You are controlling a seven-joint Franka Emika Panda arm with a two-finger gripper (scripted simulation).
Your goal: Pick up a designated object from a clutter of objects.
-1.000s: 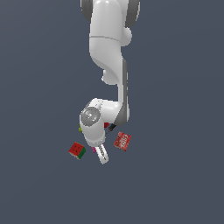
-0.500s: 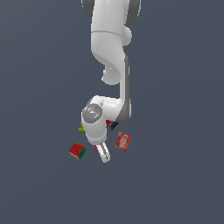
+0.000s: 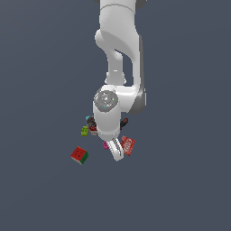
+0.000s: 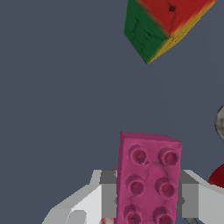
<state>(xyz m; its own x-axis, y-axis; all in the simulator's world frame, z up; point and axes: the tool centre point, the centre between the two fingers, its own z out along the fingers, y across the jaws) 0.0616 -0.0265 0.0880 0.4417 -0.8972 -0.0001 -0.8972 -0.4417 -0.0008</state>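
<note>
The jaws (image 4: pixel 146 199) sit one on each side of the pink brick (image 4: pixel 148 179), closed against its sides. In the exterior view the brick (image 3: pixel 106 145) shows at the jaws' tip among the clutter, between the red-and-green cube (image 3: pixel 80 155) and the red box (image 3: pixel 128 145).

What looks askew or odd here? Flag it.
Nothing looks spilled or damaged. The red-and-green cube sits apart from the other items, towards the exterior view's left. The pink brick lies studs-up between the fingers of the gripper.
</note>
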